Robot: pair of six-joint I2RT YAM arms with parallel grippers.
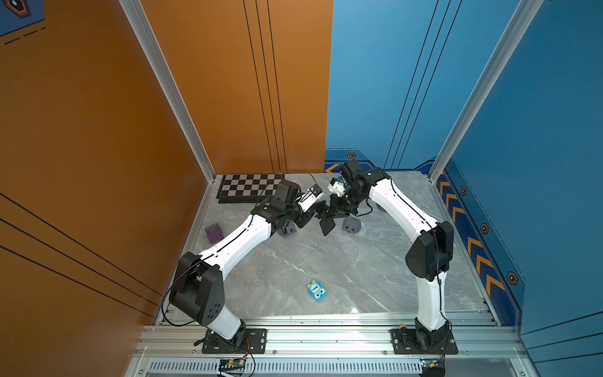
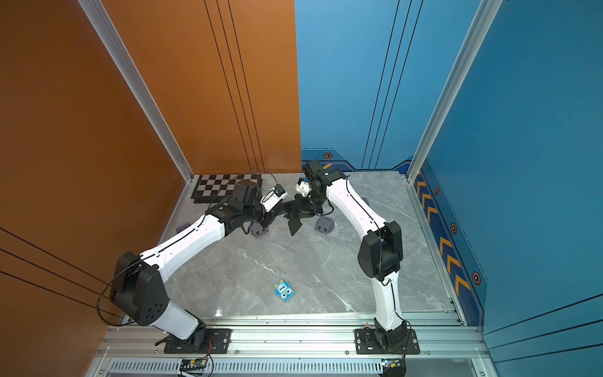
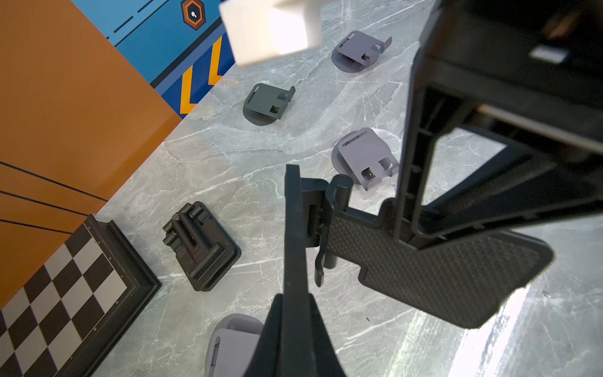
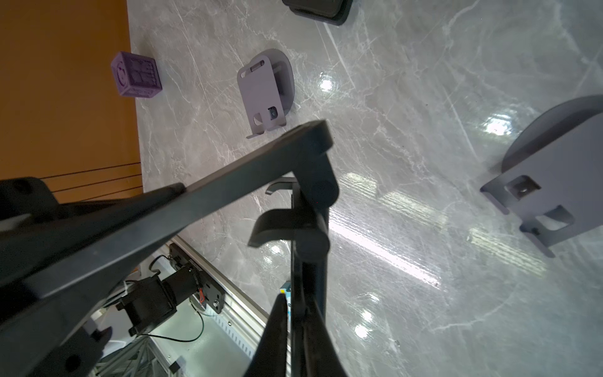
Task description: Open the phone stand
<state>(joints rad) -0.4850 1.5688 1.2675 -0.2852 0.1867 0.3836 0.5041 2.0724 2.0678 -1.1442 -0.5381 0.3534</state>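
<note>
A black phone stand (image 1: 327, 223) hangs above the middle of the table between my two arms, its plates partly spread at the hinge. In the left wrist view my left gripper (image 3: 295, 297) is shut on one plate, seen edge-on (image 3: 295, 228). The textured plate (image 3: 450, 277) sticks out sideways from the hinge. In the right wrist view my right gripper (image 4: 298, 300) is shut on the thin edge of the other plate (image 4: 310, 261). The plate held by the left arm (image 4: 228, 189) slants across that view. In both top views the two grippers meet at the stand (image 2: 295, 225).
Grey opened stands (image 1: 351, 225) (image 1: 287, 231) stand on the marble table under the arms, with more behind (image 3: 267, 102) (image 3: 359, 49). A folded black stand (image 3: 200, 244) lies near the chessboard (image 1: 249, 187). There is a purple cube (image 1: 213, 232) at the left and a blue toy (image 1: 316, 291) at the front.
</note>
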